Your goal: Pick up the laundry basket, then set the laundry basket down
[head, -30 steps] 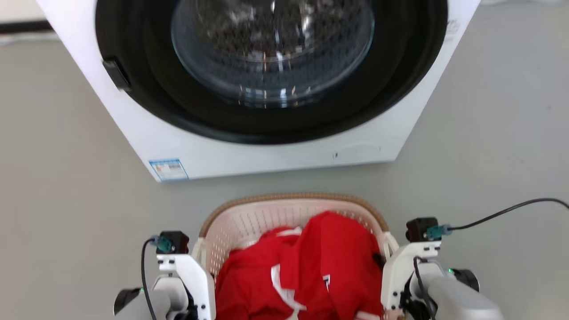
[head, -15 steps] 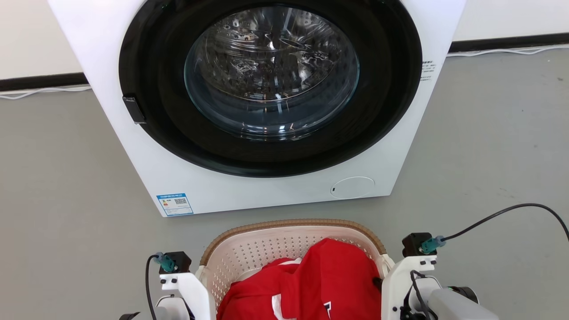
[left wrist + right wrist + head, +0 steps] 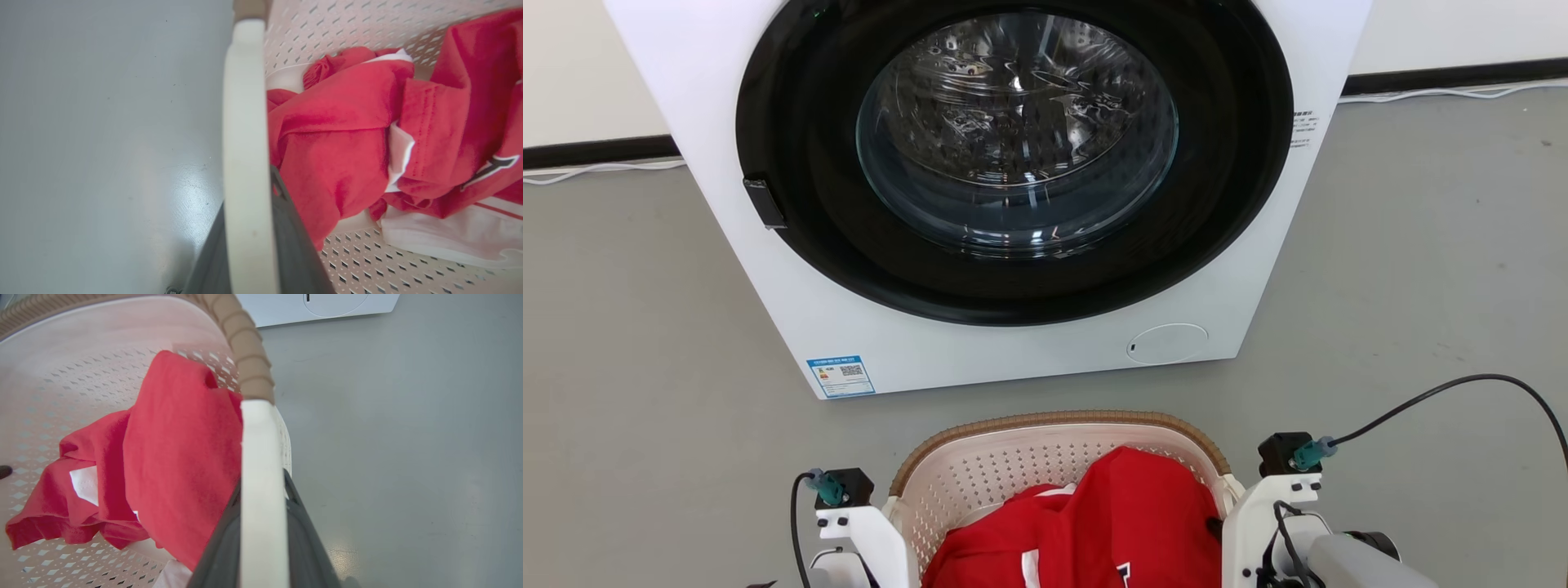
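Observation:
The laundry basket (image 3: 1005,469), cream with perforated walls and a brown woven rim (image 3: 1054,418), sits at the bottom middle of the head view in front of the washing machine. Red and white clothes (image 3: 1119,523) lie in it. My left gripper (image 3: 247,196) is shut on the basket's white left handle (image 3: 245,122), a dark finger on each side of it. My right gripper (image 3: 261,486) is shut the same way on the white right handle (image 3: 261,449). The basket's underside is hidden, so I cannot tell whether it touches the floor.
A white front-loading washing machine (image 3: 768,269) with its round dark door (image 3: 1013,155) shut stands just beyond the basket. Grey floor (image 3: 1421,269) spreads to both sides. A black cable (image 3: 1462,382) loops from my right wrist. The wall's dark skirting (image 3: 596,151) runs behind.
The camera has moved: the washing machine and basket sit lower in the head view, with more of the door showing. Both grippers keep their hold on the handles.

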Available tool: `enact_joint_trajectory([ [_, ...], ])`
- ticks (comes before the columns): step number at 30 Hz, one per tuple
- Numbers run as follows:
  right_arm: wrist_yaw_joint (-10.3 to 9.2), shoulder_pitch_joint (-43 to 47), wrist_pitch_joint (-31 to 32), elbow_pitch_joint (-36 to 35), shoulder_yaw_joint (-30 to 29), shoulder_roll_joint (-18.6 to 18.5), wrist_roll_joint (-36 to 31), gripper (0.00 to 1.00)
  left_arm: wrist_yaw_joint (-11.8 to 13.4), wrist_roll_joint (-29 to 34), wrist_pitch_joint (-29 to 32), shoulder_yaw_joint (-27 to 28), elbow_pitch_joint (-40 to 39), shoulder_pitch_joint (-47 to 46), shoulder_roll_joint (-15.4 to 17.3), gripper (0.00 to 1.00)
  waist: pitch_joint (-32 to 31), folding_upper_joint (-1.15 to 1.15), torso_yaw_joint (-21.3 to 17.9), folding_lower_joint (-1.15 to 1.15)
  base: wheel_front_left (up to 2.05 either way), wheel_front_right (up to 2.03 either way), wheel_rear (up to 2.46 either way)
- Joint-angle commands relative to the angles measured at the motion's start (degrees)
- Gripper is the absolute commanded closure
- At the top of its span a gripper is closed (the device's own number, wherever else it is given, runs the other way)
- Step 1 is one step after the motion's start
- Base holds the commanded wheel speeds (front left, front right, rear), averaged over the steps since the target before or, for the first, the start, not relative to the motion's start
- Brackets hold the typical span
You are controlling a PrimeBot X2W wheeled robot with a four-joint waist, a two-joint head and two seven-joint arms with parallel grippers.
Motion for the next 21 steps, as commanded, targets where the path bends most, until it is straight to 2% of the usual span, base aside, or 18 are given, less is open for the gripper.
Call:
enact_joint_trajectory([
  [1, 1.45, -0.38, 0.13, -1.54, 1.44, 2.3, 0.67, 1.0, -0.76, -0.59, -0.63, 0.88, -1.23, -1.76, -0.99, 1.0, 0.09, 0.0, 0.02, 0.0, 0.0, 0.0, 0.0],
  [21, 1.45, -1.24, -0.52, -0.88, 4.61, 2.25, 3.47, 1.0, -0.76, -1.57, -1.39, 0.43, -1.11, -2.13, -0.96, 1.0, 0.95, 0.0, -0.26, 0.0, 0.0, 0.0, 0.0],
])
